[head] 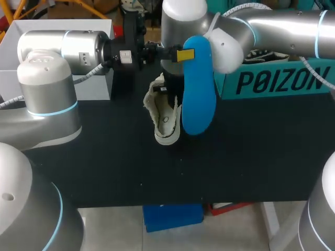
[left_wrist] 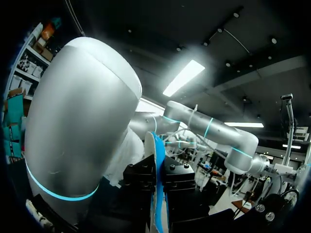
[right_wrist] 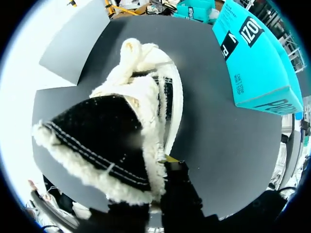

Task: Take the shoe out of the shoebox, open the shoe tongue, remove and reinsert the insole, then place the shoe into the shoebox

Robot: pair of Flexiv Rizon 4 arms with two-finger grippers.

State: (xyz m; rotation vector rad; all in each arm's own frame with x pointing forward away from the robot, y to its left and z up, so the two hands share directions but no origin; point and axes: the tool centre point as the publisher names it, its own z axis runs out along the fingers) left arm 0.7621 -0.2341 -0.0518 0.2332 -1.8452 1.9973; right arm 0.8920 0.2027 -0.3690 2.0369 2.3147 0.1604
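Observation:
A blue insole hangs upright above the black table, and my left gripper is shut on its upper end. In the left wrist view the insole runs edge-on between the black fingers of that gripper. Below it, on the table, stands a cream fleece-lined shoe with a black upper. My right gripper holds it from above. In the right wrist view this gripper is shut on the fleecy collar of the shoe. The teal shoebox stands at the back right.
A white box stands at the back left, behind my left arm. The black tabletop lies under the shoe, and its front edge runs near the bottom of the head view. The teal shoebox lies to the right of the right gripper and the shoe, toward the back.

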